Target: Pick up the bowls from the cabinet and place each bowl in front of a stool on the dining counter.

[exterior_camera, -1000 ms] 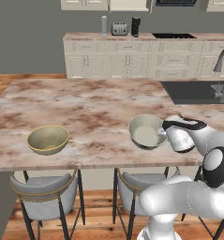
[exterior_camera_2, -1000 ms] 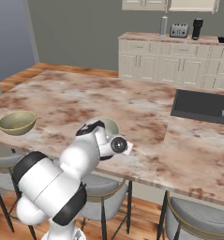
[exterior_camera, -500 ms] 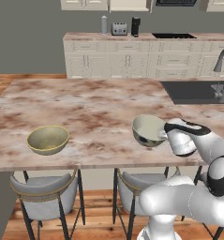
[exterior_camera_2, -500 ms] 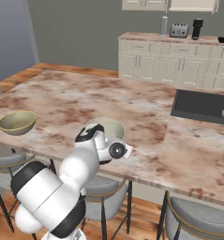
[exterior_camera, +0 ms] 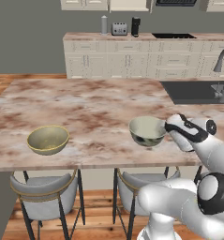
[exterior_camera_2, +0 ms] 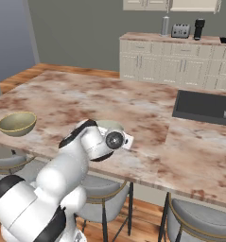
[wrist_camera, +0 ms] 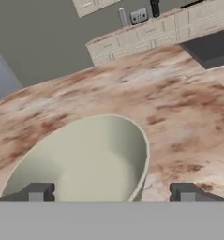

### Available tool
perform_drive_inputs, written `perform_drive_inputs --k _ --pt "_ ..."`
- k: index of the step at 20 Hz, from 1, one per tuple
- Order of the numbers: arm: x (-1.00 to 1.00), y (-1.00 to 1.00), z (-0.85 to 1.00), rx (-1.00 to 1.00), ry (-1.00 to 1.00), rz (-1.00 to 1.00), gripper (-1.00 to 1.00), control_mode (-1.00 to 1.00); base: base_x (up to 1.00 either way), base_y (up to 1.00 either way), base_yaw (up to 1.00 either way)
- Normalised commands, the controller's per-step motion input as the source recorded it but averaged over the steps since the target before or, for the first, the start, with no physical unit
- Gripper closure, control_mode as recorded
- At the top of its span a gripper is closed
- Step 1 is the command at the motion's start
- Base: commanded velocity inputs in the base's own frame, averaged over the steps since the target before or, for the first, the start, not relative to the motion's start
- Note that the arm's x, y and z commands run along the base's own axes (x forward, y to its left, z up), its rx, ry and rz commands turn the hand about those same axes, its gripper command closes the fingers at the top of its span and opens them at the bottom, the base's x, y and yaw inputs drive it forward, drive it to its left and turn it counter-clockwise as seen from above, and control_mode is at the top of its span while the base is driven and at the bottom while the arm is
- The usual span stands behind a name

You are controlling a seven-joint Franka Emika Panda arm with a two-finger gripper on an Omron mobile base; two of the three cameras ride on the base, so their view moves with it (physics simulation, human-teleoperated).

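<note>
My fingers point(wrist_camera: 112, 192) stand wide apart, one dark tip on each side at the bottom of the hand view, with nothing pinched between them. The grey-green bowl point(wrist_camera: 87, 159) with the cream inside sits just ahead of them, its near rim running between the two tips; I cannot tell whether either tip touches it. From the left base view that same bowl point(exterior_camera: 147, 131) stands upright on the marble worktop point(exterior_camera: 85, 105) close to its near edge, with the hand point(exterior_camera: 181, 132) just beside it on its right. A stool point(exterior_camera: 132, 185) is tucked under the worktop edge right below it. The yellow speckled bowl point(exterior_camera: 48, 139) rests on the worktop well apart to the left, also near the front edge, above the other stool point(exterior_camera: 43, 199). In the right base view the arm covers most of the grey-green bowl point(exterior_camera_2: 109, 125), while the yellow bowl point(exterior_camera_2: 17, 123) sits off to the left.
</note>
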Motion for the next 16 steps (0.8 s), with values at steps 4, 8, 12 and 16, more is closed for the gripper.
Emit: perform_drive_inputs --k 4,8,12,16 --pt "-0.28 -0.34 1.00 -0.08 0.06 0.00 -1.00 -1.00 0.00 0.00 0.00" --pt "-0.61 -0.51 1.00 -0.12 0.28 0.00 -1.00 -1.00 0.00 0.00 0.00" --pt "-0.82 -0.33 0.86 -0.13 0.34 0.00 -1.00 -1.00 0.00 0.00 0.00" --pt "-0.96 -0.04 0.44 -0.15 0.25 0.06 -1.00 -1.00 0.00 0.00 0.00"
